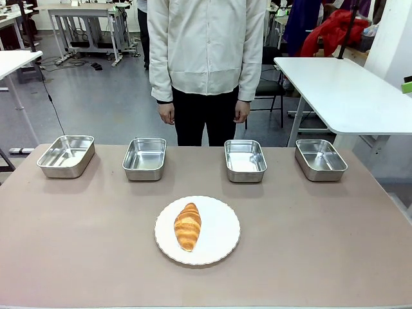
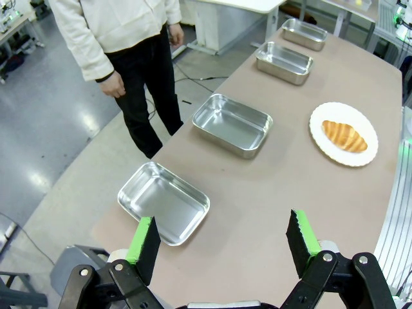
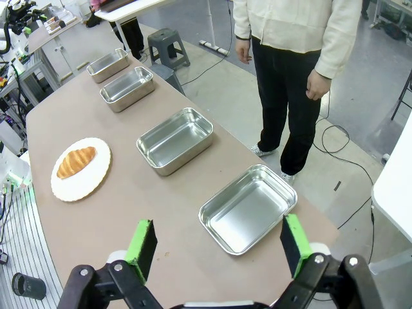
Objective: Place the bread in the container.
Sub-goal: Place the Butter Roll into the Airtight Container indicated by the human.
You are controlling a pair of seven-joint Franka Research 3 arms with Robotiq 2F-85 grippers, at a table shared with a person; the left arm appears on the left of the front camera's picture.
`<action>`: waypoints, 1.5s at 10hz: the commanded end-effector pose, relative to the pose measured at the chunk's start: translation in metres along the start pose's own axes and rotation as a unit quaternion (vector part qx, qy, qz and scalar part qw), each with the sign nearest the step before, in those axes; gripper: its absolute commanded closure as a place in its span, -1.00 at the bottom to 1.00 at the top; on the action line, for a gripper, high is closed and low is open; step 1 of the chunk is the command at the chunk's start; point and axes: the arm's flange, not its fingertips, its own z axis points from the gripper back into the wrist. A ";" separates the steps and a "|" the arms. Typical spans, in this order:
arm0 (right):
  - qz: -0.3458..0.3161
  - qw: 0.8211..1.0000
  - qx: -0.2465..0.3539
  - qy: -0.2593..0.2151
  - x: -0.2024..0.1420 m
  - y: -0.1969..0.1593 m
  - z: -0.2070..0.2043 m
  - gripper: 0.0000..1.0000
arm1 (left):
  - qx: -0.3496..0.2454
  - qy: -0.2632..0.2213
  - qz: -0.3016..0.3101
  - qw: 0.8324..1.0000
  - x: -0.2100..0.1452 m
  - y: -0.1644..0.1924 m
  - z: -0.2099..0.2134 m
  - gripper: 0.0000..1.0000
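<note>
Left gripper (image 2: pixel 222 222) and right gripper (image 3: pixel 216 224) hang wide open, empty. Bread (image 1: pixel 187 226) lies on the plate (image 1: pixel 222 248), lower centre of the front view: light, soft, flaky, so probably pinch gently across its thick middle. Pans (image 1: pixel 245 159) stand beyond.

A round white plate (image 1: pixel 219 239) with a scalloped rim lies on the brown surface (image 1: pixel 77 257), midway between its left and right edges. A person (image 1: pixel 206 45) in a cream jacket and black trousers stands at the far edge. A white table (image 1: pixel 347 90) stands beyond the far right corner.
</note>
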 end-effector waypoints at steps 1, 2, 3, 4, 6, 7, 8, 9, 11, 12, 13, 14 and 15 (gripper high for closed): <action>0.001 1.000 0.000 -0.002 0.001 0.000 0.000 -1.00 | -0.002 -0.002 -0.007 1.000 0.000 -0.001 0.001 -1.00; 0.001 1.000 0.000 -0.002 0.001 0.000 0.000 -1.00 | -0.002 -0.002 -0.007 1.000 0.000 -0.001 0.001 -1.00; 0.001 1.000 0.000 -0.002 0.001 0.000 0.000 -1.00 | -0.002 -0.002 -0.007 1.000 0.000 -0.001 0.001 -1.00; 0.001 1.000 0.000 -0.002 0.001 0.000 0.000 -1.00 | -0.002 -0.002 -0.007 1.000 0.000 -0.001 0.001 -1.00; 0.001 1.000 0.000 -0.002 0.001 0.000 0.000 -1.00 | -0.002 -0.002 -0.007 1.000 0.000 -0.001 0.001 -1.00; 0.001 1.000 0.000 -0.002 0.001 0.000 0.000 -1.00 | -0.002 -0.002 -0.007 1.000 0.000 -0.001 0.001 -1.00; 0.001 1.000 0.000 -0.002 0.001 0.000 0.000 -1.00 | -0.002 -0.002 -0.007 1.000 0.000 -0.001 0.001 -1.00; 0.001 1.000 0.000 -0.002 0.001 0.000 0.000 -1.00 | -0.002 -0.002 -0.007 1.000 0.000 -0.001 0.001 -1.00; 0.001 1.000 0.000 -0.002 0.001 0.000 0.000 -1.00 | -0.002 -0.002 -0.007 1.000 0.000 -0.001 0.001 -1.00; 0.001 1.000 0.000 -0.002 0.001 0.000 0.000 -1.00 | -0.002 -0.002 -0.007 1.000 0.000 -0.001 0.001 -1.00; 0.001 1.000 0.000 -0.002 0.001 0.000 0.000 -1.00 | -0.002 -0.002 -0.007 1.000 0.000 -0.001 0.001 -1.00; 0.001 1.000 0.000 -0.002 0.001 0.000 0.000 -1.00 | -0.002 -0.002 -0.007 1.000 0.000 -0.001 0.001 -1.00; 0.001 1.000 0.000 -0.002 0.001 0.000 0.000 -1.00 | -0.002 -0.002 -0.007 1.000 0.000 -0.001 0.001 -1.00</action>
